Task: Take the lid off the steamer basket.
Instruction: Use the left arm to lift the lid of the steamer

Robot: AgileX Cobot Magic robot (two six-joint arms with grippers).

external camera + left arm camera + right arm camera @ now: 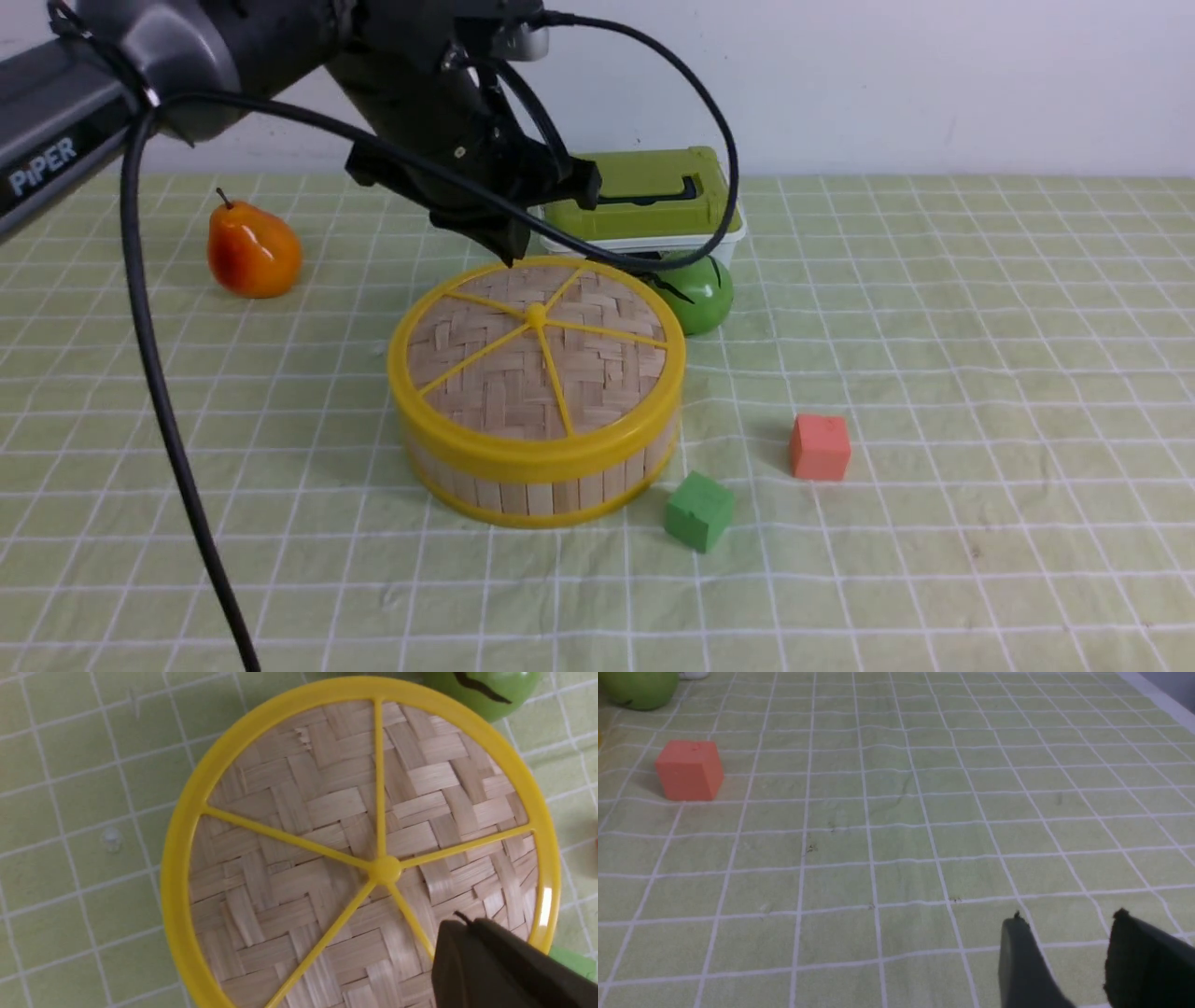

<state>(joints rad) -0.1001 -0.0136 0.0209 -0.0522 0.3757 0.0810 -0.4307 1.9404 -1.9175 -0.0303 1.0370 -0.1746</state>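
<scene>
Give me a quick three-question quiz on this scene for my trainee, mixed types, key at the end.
1. True or false: the lid is already off the basket.
2. The cube nearest the basket is: A red, B green, C blue.
3. Fill in: the left tool is ___ (open/shut).
Key: 1 false; 2 B; 3 shut.
</scene>
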